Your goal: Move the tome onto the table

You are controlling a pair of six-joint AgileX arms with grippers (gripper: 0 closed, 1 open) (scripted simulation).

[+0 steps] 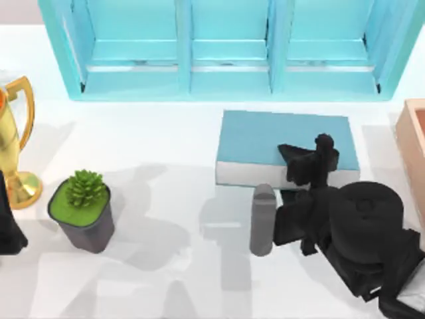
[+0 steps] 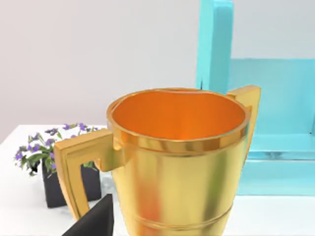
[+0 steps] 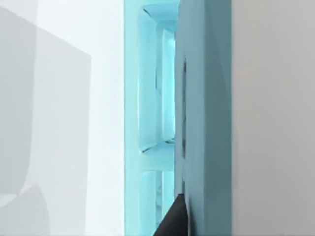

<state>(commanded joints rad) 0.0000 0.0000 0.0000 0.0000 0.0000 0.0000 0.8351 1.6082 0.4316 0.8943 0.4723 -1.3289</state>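
Tome (image 1: 265, 141): held in the right gripper above the table, in front of the shelf unit and right of centre in the top view; teal-blue cover up, white-grey page edge facing the near side. In the right wrist view its cover (image 3: 206, 118) runs close along the camera.

Table (image 1: 166, 139): glossy white surface, carrying every item listed below.

Right gripper (image 1: 307, 163): over the tome's near right corner, one dark finger lying across the cover, the other down at the page edge. The fingers grip the book's thickness at that corner. One dark fingertip (image 3: 173, 221) shows against the cover in the right wrist view.

Right arm: its black body stands at the table's near right, just below the tome.

Grey cylinder (image 1: 263, 219): part of the right arm's gripper assembly, just in front of the tome's page edge.

Left arm (image 1: 8, 219): at the far left edge, near the trophy. One dark finger (image 2: 96, 221) of the left gripper shows at the rim of the left wrist view; how far the fingers are parted cannot be told.

Gold trophy (image 1: 14, 139): stands at the table's left edge; two handles, orange interior, seen close up in the left wrist view (image 2: 182, 162).

Potted succulent (image 1: 83, 207): dark grey pot, right of the trophy, well apart from the tome.

Flowering plant (image 2: 49, 162): purple blooms in a dark pot, behind the trophy in the left wrist view.

Shelf unit (image 1: 226, 73): turquoise, along the far side of the table.

Tan wooden box (image 1: 415, 146): at the right edge, near the tome's right end.
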